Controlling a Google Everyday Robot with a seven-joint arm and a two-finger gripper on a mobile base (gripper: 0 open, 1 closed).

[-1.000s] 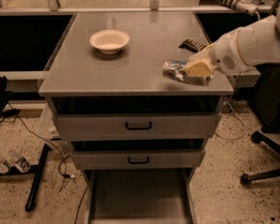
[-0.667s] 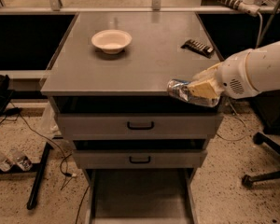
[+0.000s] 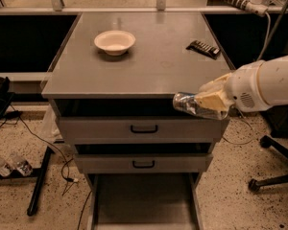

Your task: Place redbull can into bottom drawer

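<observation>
Holding: the end effector is clamped on the can, with its pale fingers wrapped over the can's right end.
Can: it lies on its side in the air, with its shiny free end pointing left. It sits just in front of the front right edge of the surface, level with the dark gap above the top drawer. It rests on nothing but the fingers.
Arm: the white arm comes in from the right edge of the view. It runs roughly level and ends at the cabinet's front right corner.
Bottom drawer: the bottom drawer is pulled out toward the camera, and the part of its plain grey floor that shows is bare. It is well below the can and to the can's left.
Upper drawers: the top drawer and the middle drawer are each pushed in, and each has a black handle at its centre.
Bowl: a white bowl stands upright on the far left part of the surface, well apart from the can.
Bar: a dark ribbed bar lies flat near the far right edge of the surface, behind the end effector.
Floor: the floor is speckled. Cables and two small clear bottles lie to the left of the cabinet, and a chair base stands to its right.
</observation>
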